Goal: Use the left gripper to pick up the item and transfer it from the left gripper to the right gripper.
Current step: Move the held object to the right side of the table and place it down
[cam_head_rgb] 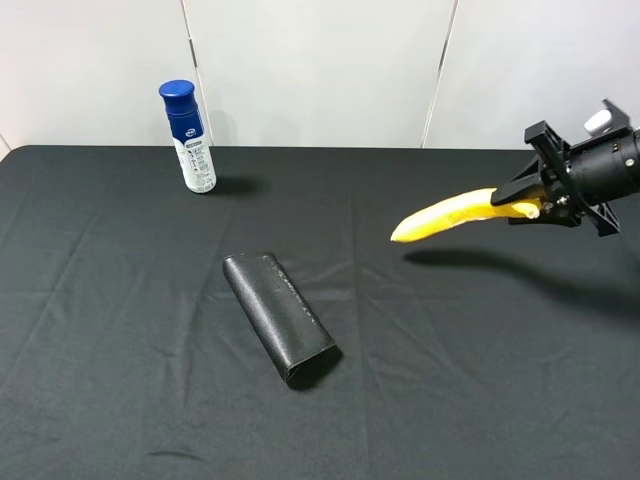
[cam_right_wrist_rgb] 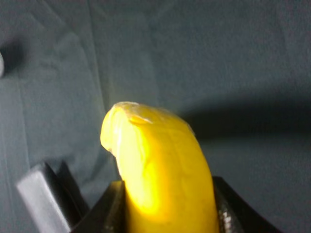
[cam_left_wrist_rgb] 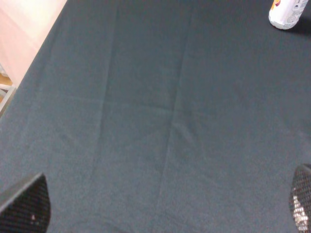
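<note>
banana [cam_head_rgb: 455,214]: yellow, curved. held in the air over the right part of the worktop [cam_head_rgb: 120,300], nearer the far edge than the near edge, clear of the black cloth, shadow on the cloth beneath. long axis roughly level, running across the worktop from left edge to right edge. gripped end toward the right edge; free blunt end toward the left edge, dipping a little. seen end-on in the right wrist view, free end away from the camera.

right hand [cam_head_rgb: 535,200]: closed on the banana's end nearest the right edge, one black finger [cam_right_wrist_rgb: 228,208] pressed to each side of the fruit. positioned by the right edge of the worktop.

left hand [cam_left_wrist_rgb: 163,208]: spread wide, holding no object. two textured fingertips [cam_left_wrist_rgb: 26,206] well apart, bare cloth between them.

black oblong case [cam_head_rgb: 280,315]: lying flat near the middle of the worktop, slanted, one end toward the far left corner, the other toward the near right corner. well apart from the banana.

bottle [cam_head_rgb: 190,135]: white, blue cap, upright near the far edge, left of centre. base also caught in the left wrist view.
</note>
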Controlling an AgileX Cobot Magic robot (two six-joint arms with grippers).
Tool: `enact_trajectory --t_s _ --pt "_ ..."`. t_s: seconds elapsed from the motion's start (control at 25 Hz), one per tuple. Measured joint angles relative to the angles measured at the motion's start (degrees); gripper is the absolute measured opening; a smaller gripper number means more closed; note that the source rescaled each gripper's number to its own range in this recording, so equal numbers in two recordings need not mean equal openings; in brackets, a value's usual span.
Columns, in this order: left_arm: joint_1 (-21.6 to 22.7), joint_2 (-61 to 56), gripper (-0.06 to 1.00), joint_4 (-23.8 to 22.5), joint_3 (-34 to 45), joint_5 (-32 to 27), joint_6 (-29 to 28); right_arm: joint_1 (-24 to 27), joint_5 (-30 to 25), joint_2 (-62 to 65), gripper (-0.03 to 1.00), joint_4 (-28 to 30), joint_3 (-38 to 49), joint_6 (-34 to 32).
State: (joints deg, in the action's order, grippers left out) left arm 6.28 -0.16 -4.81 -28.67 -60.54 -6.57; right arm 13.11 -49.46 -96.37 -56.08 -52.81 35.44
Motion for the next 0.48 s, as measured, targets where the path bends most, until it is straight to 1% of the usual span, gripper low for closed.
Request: enact_trajectory --t_s 0.2,0.48 --pt "0.0 0.0 0.98 0.0 0.0 0.0 0.0 0.0 -1.81 -4.57 0.04 1.98 -2.95 -0.87" --pt "0.0 0.0 0.98 0.0 0.0 0.0 0.0 0.0 -0.93 -6.88 0.04 2.86 -4.05 -0.99"
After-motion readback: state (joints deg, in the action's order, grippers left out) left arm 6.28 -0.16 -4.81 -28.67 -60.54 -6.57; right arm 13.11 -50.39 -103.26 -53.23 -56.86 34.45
